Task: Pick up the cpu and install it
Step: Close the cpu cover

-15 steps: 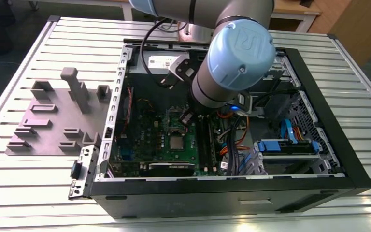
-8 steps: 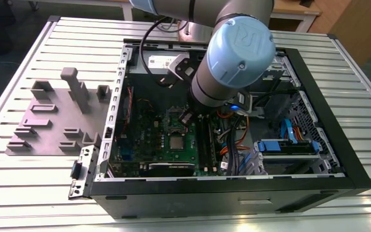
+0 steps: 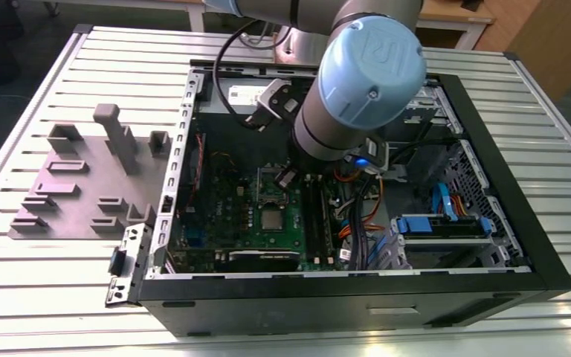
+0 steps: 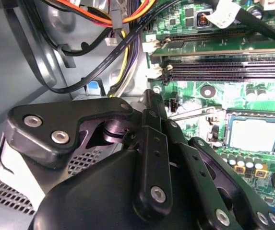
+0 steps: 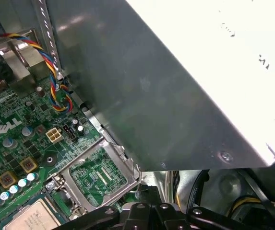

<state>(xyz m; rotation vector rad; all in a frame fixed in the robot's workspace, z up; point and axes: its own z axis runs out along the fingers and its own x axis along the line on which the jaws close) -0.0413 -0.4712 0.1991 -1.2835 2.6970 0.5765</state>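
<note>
The cpu (image 3: 268, 217), a small silvery square, lies flat in its socket on the green motherboard (image 3: 236, 223) inside the open computer case. It also shows in the second wrist view (image 4: 252, 135) and in the first wrist view (image 5: 30, 220). The socket's metal load plate (image 5: 96, 176) stands open beside it, with a thin wire lever (image 4: 191, 112) close by. My gripper (image 4: 150, 96) hangs inside the case just beyond the socket, and its black links run together to a closed tip. It holds nothing and is clear of the cpu. My arm's blue-grey joint (image 3: 370, 63) covers most of it from outside.
A grey plastic fixture (image 3: 87, 186) sits on the slatted table at the exterior view's left. Inside the case are memory slots (image 4: 223, 72), bundles of cables (image 4: 118, 33), a metal power-supply box (image 5: 175, 86) and a drive bay with blue parts (image 3: 442, 225). The case wall (image 3: 345, 294) rims everything.
</note>
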